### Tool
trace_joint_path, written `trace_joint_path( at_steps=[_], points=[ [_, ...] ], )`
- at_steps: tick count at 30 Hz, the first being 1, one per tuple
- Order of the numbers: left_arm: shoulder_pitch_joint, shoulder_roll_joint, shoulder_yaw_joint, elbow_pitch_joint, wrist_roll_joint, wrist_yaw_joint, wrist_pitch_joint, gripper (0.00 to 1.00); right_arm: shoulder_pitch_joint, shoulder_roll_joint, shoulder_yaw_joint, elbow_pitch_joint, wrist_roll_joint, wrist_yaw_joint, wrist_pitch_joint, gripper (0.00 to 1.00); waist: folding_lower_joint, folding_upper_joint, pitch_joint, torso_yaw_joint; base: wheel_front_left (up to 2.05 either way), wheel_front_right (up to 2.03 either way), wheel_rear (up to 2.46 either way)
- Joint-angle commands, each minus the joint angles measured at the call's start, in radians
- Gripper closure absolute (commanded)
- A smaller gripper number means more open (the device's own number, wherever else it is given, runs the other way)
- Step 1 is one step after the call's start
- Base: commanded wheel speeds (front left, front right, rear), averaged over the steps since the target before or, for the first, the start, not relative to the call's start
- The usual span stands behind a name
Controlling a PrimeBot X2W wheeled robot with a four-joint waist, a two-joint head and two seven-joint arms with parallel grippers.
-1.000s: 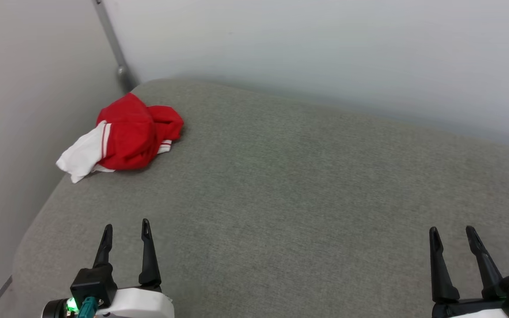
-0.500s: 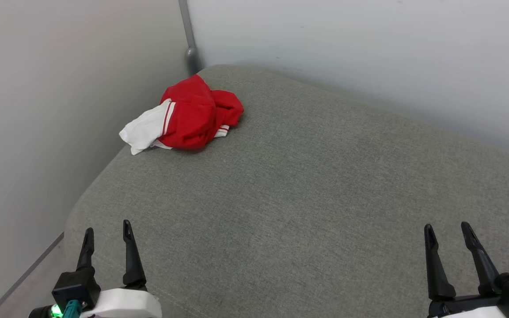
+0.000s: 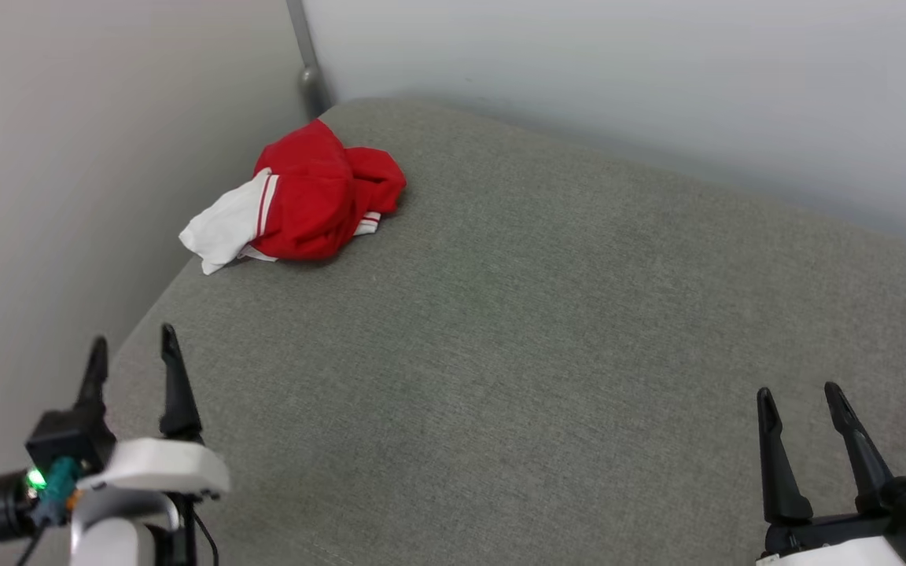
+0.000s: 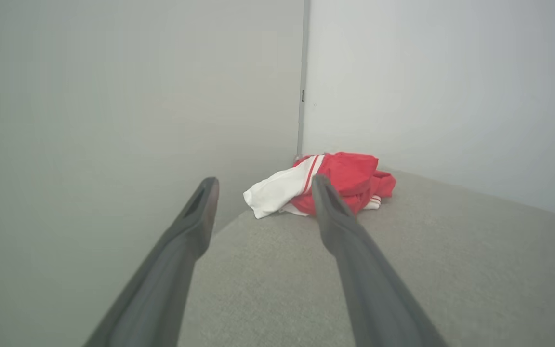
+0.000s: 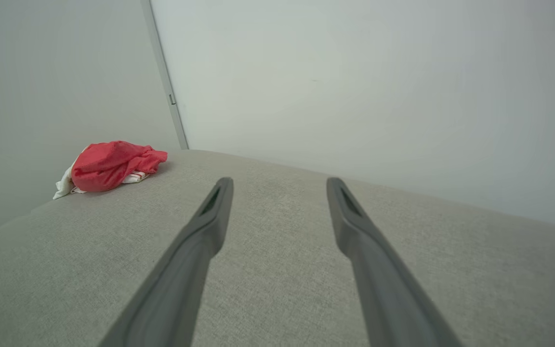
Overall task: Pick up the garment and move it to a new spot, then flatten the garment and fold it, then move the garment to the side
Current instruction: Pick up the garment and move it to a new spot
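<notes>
- Since half a second ago, your left tool (image 3: 132, 334) has climbed higher at the lower left of the head view, with more of its white wrist now showing. The whole head picture has also slid a little, so the camera has turned.
- Your right tool (image 3: 797, 388) sits at the lower right of the head view, much where it was.
- You have both tools spread, with a plain gap between the dark fingers and nothing held in either.
- You find the garment (image 3: 307, 208) in the upper left of the head view, a crumpled red heap. One white sleeve spills toward the left edge of the grey upholstered surface (image 3: 539, 314).
- It lies on that surface's far left corner, close to the metal post (image 3: 311, 75) where the left wall (image 3: 68, 157) meets the rear wall (image 3: 618, 63).
- Both tools are well apart from the garment, the left one nearer to it than the right.
- In your left wrist view the heap sits mid-frame beyond the fingertips. The right-hand finger crosses in front of its red part, though the cloth lies farther off.
- In your right wrist view it sits at the middle left, well clear of the fingers, which hang above bare grey fabric.
</notes>
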Motion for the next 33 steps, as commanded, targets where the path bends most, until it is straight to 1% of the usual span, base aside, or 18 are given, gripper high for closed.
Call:
trace_joint_path(
  at_steps=[1,6,10,13,14,16,19,22,25,27,31,33],
  points=[
    [-0.065,0.030,0.019,0.033,0.009,-0.017,-0.003,0.00,-0.025,0.002,-0.001,-0.008,-0.009,0.000,-0.002,0.00,0.0000,0.0000,0.032,-0.030,0.00,0.00,0.00],
    [-0.249,0.116,0.050,0.134,0.020,-0.054,-0.003,0.00,-0.057,0.002,0.000,-0.025,-0.043,0.000,-0.002,0.00,0.0000,0.0000,0.103,-0.083,0.00,0.00,0.00],
    [-0.424,0.191,0.069,0.241,-0.008,-0.095,0.003,0.00,-0.091,0.002,0.004,-0.056,-0.075,0.000,-0.002,0.00,0.0000,0.0000,0.175,-0.122,0.00,0.00,0.00],
    [-0.553,0.238,0.078,0.326,-0.038,-0.119,0.052,0.00,-0.114,0.002,0.011,-0.082,-0.101,0.000,-0.002,0.00,0.0000,0.0000,0.231,-0.147,0.00,0.00,0.00],
    [-0.553,0.238,0.078,0.326,-0.038,-0.119,0.052,0.00,-0.114,0.002,0.011,-0.082,-0.101,0.000,-0.002,0.00,0.0000,0.0000,0.231,-0.147,0.00,0.00,0.00],
    [-0.643,0.278,0.084,0.368,-0.058,-0.136,0.091,0.00,-0.133,0.002,0.017,-0.100,-0.114,0.000,-0.002,0.00,0.0000,0.0000,0.269,-0.165,0.00,0.00,0.00],
    [-0.749,0.336,0.074,0.438,-0.084,-0.157,0.180,0.00,-0.160,0.002,0.028,-0.123,-0.125,0.000,-0.002,0.00,0.0000,0.0000,0.320,-0.192,0.00,0.00,0.00],
    [-0.847,0.395,0.061,0.513,-0.124,-0.175,0.305,0.00,-0.187,0.002,0.046,-0.146,-0.137,0.000,-0.002,0.00,0.0000,0.0000,0.372,-0.223,0.00,0.00,0.00],
    [-0.925,0.442,0.021,0.572,-0.165,-0.183,0.437,0.00,-0.210,0.001,0.050,-0.169,-0.146,0.000,-0.002,0.00,0.0000,0.0000,0.422,-0.244,0.00,0.00,0.00],
    [-0.961,0.455,-0.035,0.590,-0.207,-0.183,0.528,0.00,-0.225,0.001,0.049,-0.184,-0.154,0.000,-0.002,0.00,0.0000,0.0000,0.454,-0.255,0.00,0.00,0.00],
    [-0.991,0.523,-0.148,0.587,-0.331,-0.183,0.710,0.00,-0.253,0.001,0.055,-0.209,-0.172,0.000,-0.002,0.00,0.0000,0.0000,0.509,-0.274,0.00,0.00,0.00],
    [-0.992,0.547,-0.192,0.577,-0.397,-0.183,0.794,0.00,-0.261,0.001,0.056,-0.220,-0.177,0.000,-0.002,0.00,0.0000,0.0000,0.535,-0.283,0.00,0.00,0.00]
  ],
)
